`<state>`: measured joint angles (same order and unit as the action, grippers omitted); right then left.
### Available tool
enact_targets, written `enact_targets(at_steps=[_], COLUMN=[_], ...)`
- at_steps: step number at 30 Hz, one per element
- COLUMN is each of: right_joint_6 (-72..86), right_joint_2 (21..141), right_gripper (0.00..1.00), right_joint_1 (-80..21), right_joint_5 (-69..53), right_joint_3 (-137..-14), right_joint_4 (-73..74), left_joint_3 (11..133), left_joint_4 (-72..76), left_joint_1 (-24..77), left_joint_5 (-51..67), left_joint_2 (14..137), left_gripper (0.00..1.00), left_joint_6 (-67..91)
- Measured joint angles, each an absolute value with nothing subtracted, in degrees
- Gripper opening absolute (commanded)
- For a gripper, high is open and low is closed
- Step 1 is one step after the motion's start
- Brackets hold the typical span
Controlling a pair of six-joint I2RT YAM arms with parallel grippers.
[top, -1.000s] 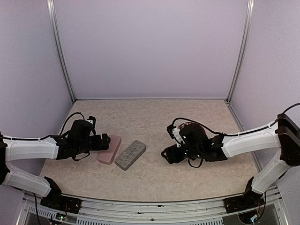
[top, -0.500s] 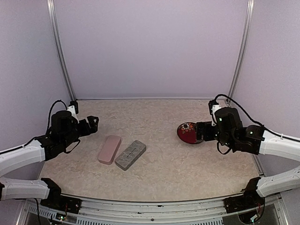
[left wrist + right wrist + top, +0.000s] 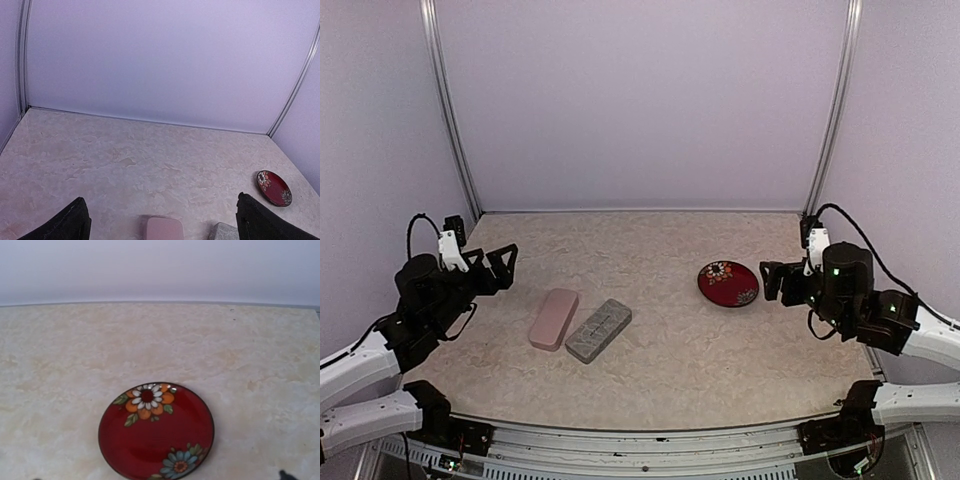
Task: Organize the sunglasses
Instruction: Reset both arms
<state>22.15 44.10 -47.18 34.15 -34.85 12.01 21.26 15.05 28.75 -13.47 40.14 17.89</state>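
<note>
Sunglasses: neither pair shows in any view. They may be shut inside the pink case (image 3: 554, 319) or the grey case (image 3: 599, 329), can't confirm. Left gripper (image 3: 498, 265) and right gripper (image 3: 770, 282) are both spread wide, holding nothing, out at the sides. Risk: the cases lie just beside each other, so grabbing one could shove the other, and an unlatched lid could pop open.

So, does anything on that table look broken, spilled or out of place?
Nothing stands out. The pink case and grey case lie flat side by side, the red flowered plate sits level and unbroken, and nothing is spilled.
</note>
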Motion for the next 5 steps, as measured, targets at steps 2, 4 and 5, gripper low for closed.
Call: enact_targets(at_steps=[2,4,5], right_joint_6=[22.1,22.1,22.1], right_joint_2=[44.3,44.7,45.0], right_gripper=[1.0,1.0,1.0], right_joint_1=[-47.2,-47.2,-47.2], right_joint_5=[34.4,34.7,34.8], right_joint_3=[-34.9,-34.9,-34.9], right_joint_4=[12.0,12.0,12.0], left_joint_3=[21.3,21.3,21.3], left_joint_4=[15.0,15.0,15.0], left_joint_1=[28.8,28.8,28.8], left_joint_5=[-14.5,-14.9,-15.1], left_joint_2=[39.9,40.2,40.4], left_gripper=[0.99,0.99,0.99], left_joint_6=[17.6,17.5,17.5])
